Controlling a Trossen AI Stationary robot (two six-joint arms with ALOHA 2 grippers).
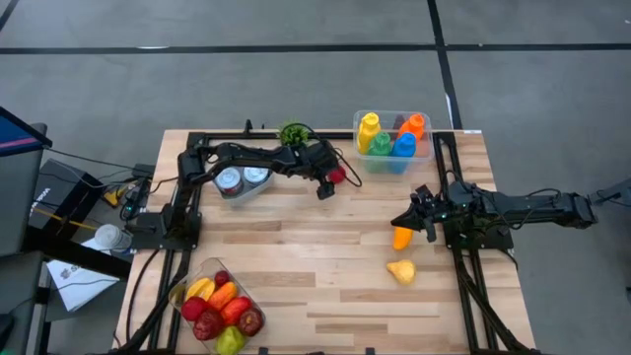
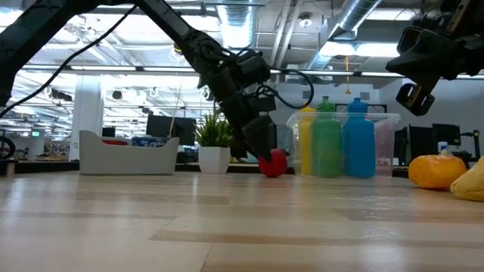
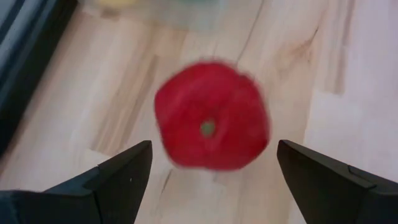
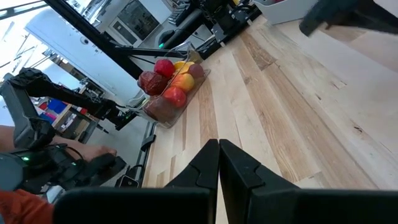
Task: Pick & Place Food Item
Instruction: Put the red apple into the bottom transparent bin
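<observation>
A red round food item (image 3: pixel 211 115) with a small green spot on top rests on the wooden table (image 1: pixel 296 266), just in front of a clear bin of bottles (image 1: pixel 392 138). My left gripper (image 3: pixel 212 149) slants down over it, open. One finger stands on either side of the item, with a gap showing on both sides; in the high view the gripper (image 1: pixel 328 185) sits right beside the item (image 1: pixel 338 177). My right gripper (image 1: pixel 418 215) waits shut above the table's right side, with nothing between its fingers (image 4: pixel 219 149).
The bin holds yellow, green, blue and orange bottles. An orange food item (image 1: pixel 401 238) and a yellow one (image 1: pixel 400 270) lie near my right gripper. A clear tray of fruit (image 1: pixel 219 306) is at the near left. A white dish with round tins (image 1: pixel 242 181) and a small plant (image 1: pixel 293 133) stand at the far left.
</observation>
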